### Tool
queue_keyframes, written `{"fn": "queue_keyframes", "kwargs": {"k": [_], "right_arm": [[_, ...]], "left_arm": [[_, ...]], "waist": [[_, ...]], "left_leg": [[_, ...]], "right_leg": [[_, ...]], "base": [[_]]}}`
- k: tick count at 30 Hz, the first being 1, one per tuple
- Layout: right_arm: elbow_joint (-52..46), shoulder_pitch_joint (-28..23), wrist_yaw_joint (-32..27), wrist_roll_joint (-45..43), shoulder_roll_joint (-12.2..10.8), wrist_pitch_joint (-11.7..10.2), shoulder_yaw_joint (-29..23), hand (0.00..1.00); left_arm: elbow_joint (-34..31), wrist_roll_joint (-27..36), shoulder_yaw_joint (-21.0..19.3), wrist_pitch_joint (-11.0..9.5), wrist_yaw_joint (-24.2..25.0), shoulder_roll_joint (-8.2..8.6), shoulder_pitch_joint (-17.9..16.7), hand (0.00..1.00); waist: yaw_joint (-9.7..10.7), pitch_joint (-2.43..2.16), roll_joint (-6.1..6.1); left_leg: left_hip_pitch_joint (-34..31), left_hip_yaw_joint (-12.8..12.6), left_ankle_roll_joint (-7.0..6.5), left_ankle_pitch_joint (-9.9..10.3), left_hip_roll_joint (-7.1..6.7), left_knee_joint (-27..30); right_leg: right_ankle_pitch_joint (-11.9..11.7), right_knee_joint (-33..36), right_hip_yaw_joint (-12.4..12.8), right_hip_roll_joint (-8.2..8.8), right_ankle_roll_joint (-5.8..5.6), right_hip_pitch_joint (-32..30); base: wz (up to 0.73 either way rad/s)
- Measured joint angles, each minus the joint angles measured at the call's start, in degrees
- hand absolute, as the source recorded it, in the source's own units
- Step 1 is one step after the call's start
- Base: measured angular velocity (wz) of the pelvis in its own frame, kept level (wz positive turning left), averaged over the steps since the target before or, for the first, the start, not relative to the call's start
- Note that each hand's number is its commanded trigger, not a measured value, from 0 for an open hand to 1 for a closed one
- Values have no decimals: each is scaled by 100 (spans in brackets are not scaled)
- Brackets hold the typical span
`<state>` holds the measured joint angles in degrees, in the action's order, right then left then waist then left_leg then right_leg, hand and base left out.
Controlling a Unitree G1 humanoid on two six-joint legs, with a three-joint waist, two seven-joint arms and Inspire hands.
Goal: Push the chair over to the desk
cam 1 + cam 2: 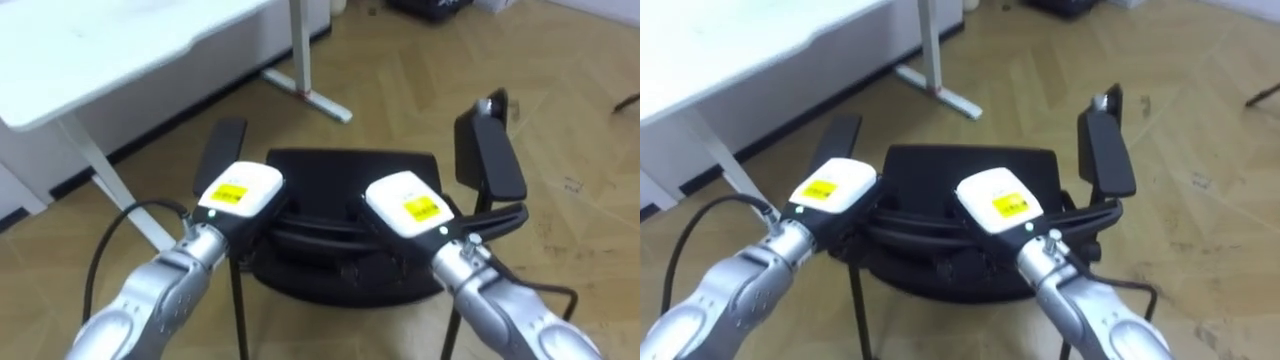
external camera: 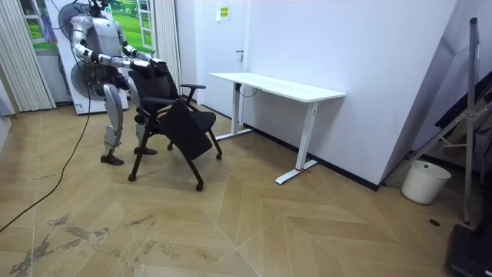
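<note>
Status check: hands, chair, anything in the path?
Left hand and right hand both on the backrest top of the black armrest office chair. Chair upright on wooden floor. White desk ahead-left, apart from the chair.

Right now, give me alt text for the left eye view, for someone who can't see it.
Seen from above, the robot's left hand and right hand sit side by side at the top of the backrest of a black chair with armrests. A white desk stands beyond it at the upper left, on a wooden floor.
</note>
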<state>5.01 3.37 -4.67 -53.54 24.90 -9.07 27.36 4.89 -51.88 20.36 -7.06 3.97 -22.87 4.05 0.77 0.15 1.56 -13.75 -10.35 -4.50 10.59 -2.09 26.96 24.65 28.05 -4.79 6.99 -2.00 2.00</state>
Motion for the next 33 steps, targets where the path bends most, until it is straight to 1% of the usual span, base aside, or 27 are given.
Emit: {"fn": "queue_keyframes", "kwargs": {"k": [1,3,4,5,7,8,9,10,11,12,13,15,16,18,19,20,21,22,23,24,25,26,28,30,31,32,33], "right_arm": [[-6,2,-2,0,-21,-1,-4,100],[-33,-4,20,15,4,-15,-37,100],[-58,-9,33,23,3,-12,-55,100],[-70,-9,61,34,-1,-5,-58,100],[-70,-36,109,51,-2,-7,-58,100],[-69,-46,109,57,0,-7,-63,100],[-65,-51,104,65,-2,-8,-66,100],[-59,-51,101,74,0,-10,-67,100],[-39,-60,64,79,-15,-10,-67,100],[-22,-66,46,78,-9,-10,-79,100],[-28,-63,47,78,-18,-10,-96,100],[-65,-48,74,79,-7,-9,-132,100],[-72,-47,81,79,-9,-10,-134,100],[-87,-47,115,71,-7,-16,-135,100],[-89,-48,117,71,2,-20,-135,100],[-93,-66,120,73,22,-27,-135,100],[-93,-78,122,73,15,-37,-135,100],[-93,-82,122,72,16,-44,-135,100],[-91,-80,102,71,7,-70,-138,100],[-80,-81,95,65,-10,-84,-151,100],[-74,-82,95,65,4,-92,-161,100],[-74,-77,108,70,6,-88,-177,100],[-74,-77,109,85,5,-75,-181,100],[-73,-80,151,121,-28,-76,-178,100],[-73,-80,162,120,-52,-75,-178,100],[-73,-79,171,113,-80,-73,-180,100],[-73,-80,184,113,-96,-72,-183,100]], "left_arm": [[0,6,-1,-1,-5,0,0,100],[-2,6,4,-5,14,20,37,100],[-3,14,4,-7,15,22,45,100],[-2,40,14,2,53,22,58,100],[3,43,24,20,130,30,57,100],[7,54,28,19,140,35,57,100],[7,54,29,17,141,38,61,100],[8,53,30,18,141,41,66,100],[12,51,31,21,140,44,76,100],[11,48,35,2,127,15,89,100],[10,52,35,-14,115,-5,110,100],[13,51,37,-28,110,-8,161,100],[13,51,37,-31,110,-9,162,100],[32,65,38,-37,108,-1,147,100],[32,68,38,-36,109,5,142,100],[44,58,38,-36,110,26,131,100],[47,63,36,-53,110,16,113,100],[46,65,35,-55,110,13,109,100],[36,65,32,-56,107,7,110,100],[35,50,23,-49,106,30,109,100],[46,35,25,-40,107,66,107,100],[39,-9,25,-28,108,89,104,100],[-18,-22,23,-22,108,44,103,100],[-44,-25,21,-7,108,2,103,100],[-44,-23,13,-14,108,-23,103,100],[-49,-18,4,-31,108,-42,103,100],[-51,-20,2,-34,110,-52,103,100]], "waist": [[5,-5,19],[55,-5,64],[66,-3,63],[80,-2,61],[144,21,30],[193,55,-14],[220,68,-35],[238,71,-42],[299,84,-70],[346,86,-106],[342,89,-111],[342,105,-178],[336,110,-196],[273,122,-254],[242,125,-265],[189,132,-281],[161,130,-277],[140,123,-268],[149,112,-256],[192,93,-236],[209,84,-290],[170,88,-362],[112,79,-372],[6,74,-366],[-9,70,-372],[-14,65,-363],[-9,63,-360]], "left_leg": [[20,-19,-24,45,-64,0],[88,-63,-126,241,-171,126],[105,-89,-153,302,-183,191],[178,-129,-197,436,-219,296],[340,-130,-267,618,-279,404],[434,-95,-308,698,-300,458],[488,-33,-340,746,-358,467],[534,-30,-364,764,-368,467],[601,42,-394,801,-377,462],[623,127,-414,833,-378,459],[618,143,-428,844,-378,458],[649,228,-466,921,-372,465],[673,239,-469,943,-372,465],[820,266,-460,1056,-358,445],[869,269,-459,1093,-355,433],[960,280,-432,1146,-337,426],[1046,316,-399,1187,-336,408],[1062,328,-383,1201,-338,389],[1105,429,-346,1255,-339,390],[1151,553,-294,1312,-318,393],[1172,621,-261,1341,-271,398],[1232,662,-197,1380,-156,349],[1307,730,-124,1417,-42,265],[1488,717,-5,1485,98,190],[1514,695,27,1503,141,200],[1521,616,74,1528,220,395],[1399,484,100,1521,337,874]], "right_leg": [[15,95,7,41,-28,8],[14,1027,-31,277,-87,-275],[-22,1307,-42,330,-143,-367],[-188,1922,-21,444,-212,-574],[-601,2656,29,554,-148,-809],[-976,3064,60,596,-115,-965],[-1406,3422,203,589,-84,-1161],[-1587,3541,264,574,-84,-1238],[-1935,3700,348,509,-111,-1350],[-2141,3872,399,442,-145,-1500],[-2122,3945,424,408,-148,-1619],[-1709,4050,414,267,-141,-2057],[-1608,4025,395,224,-132,-2160],[-1285,3541,274,52,-69,-2509],[-1223,3324,245,6,-72,-2567],[-1161,2734,192,-112,-31,-2609],[-1173,2010,132,-218,-9,-2584],[-1198,1605,100,-244,21,-2565],[-1364,843,2,-341,121,-2470],[-1784,517,-2,-432,327,-2285],[-1840,457,-27,-476,398,-2212],[-1852,306,-125,-578,481,-2087],[-1795,238,-297,-641,586,-1989],[-1624,261,-347,-816,666,-1858],[-1563,257,-357,-849,677,-1831],[-1409,291,-360,-906,721,-1776],[-1286,349,-470,-918,766,-1701]], "base": [[0],[2],[0],[0],[3],[10],[11],[17],[21],[18],[13],[13],[10],[2],[0],[5],[8],[21],[38],[48],[35],[14],[8],[2],[13],[27],[29]]}}
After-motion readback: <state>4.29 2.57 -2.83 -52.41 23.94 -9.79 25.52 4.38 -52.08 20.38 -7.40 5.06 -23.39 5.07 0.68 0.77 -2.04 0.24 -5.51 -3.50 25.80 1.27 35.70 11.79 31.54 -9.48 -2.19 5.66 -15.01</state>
